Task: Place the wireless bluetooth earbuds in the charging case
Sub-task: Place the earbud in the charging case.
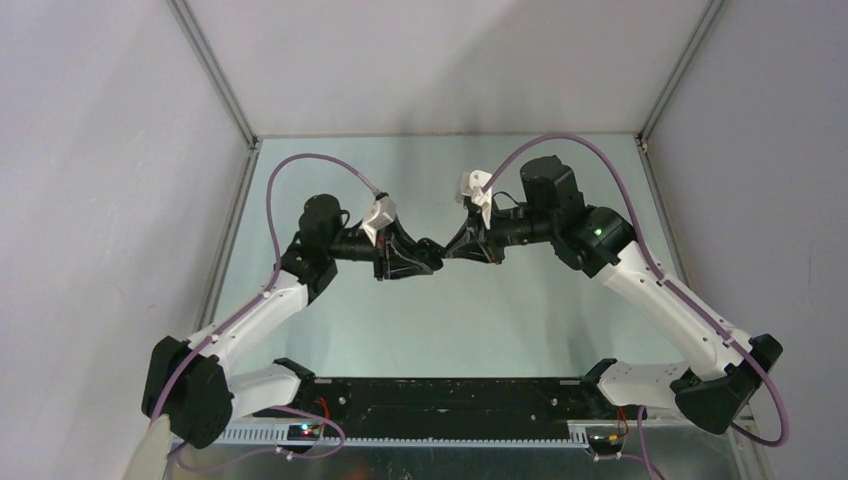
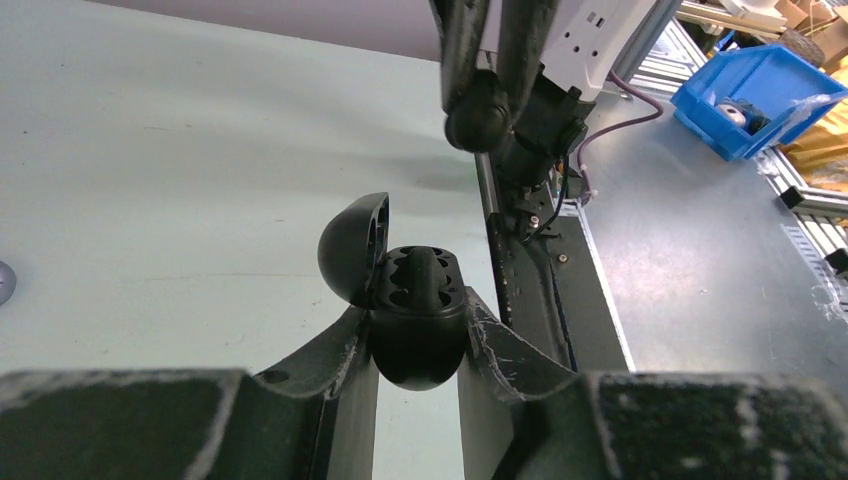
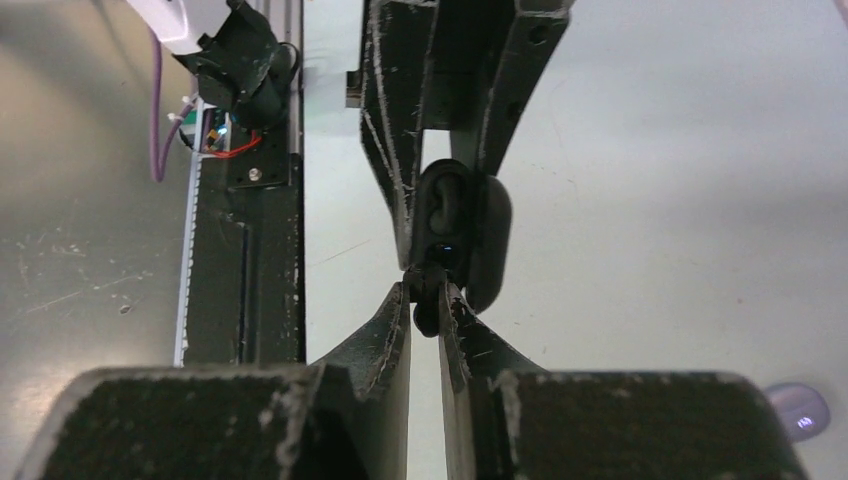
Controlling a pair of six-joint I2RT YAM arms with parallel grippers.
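Observation:
My left gripper (image 2: 415,322) is shut on the black charging case (image 2: 415,290), held in the air with its lid (image 2: 350,245) swung open to the left. The sockets face my right gripper (image 3: 428,295), which is shut on a glossy black earbud (image 3: 426,318). In the right wrist view the bud sits right at the mouth of the case (image 3: 445,210). In the left wrist view the same bud (image 2: 478,118) hangs above the case between the right fingers. In the top view both grippers meet tip to tip, left (image 1: 425,258) and right (image 1: 452,250). A pale purple rounded thing lies on the table.
A small pale rounded thing (image 2: 3,283) lies on the table at the left edge of the left wrist view. The black base rail (image 1: 440,405) runs along the near edge. Grey walls stand on both sides and at the back. A blue bin (image 2: 755,95) is off the table.

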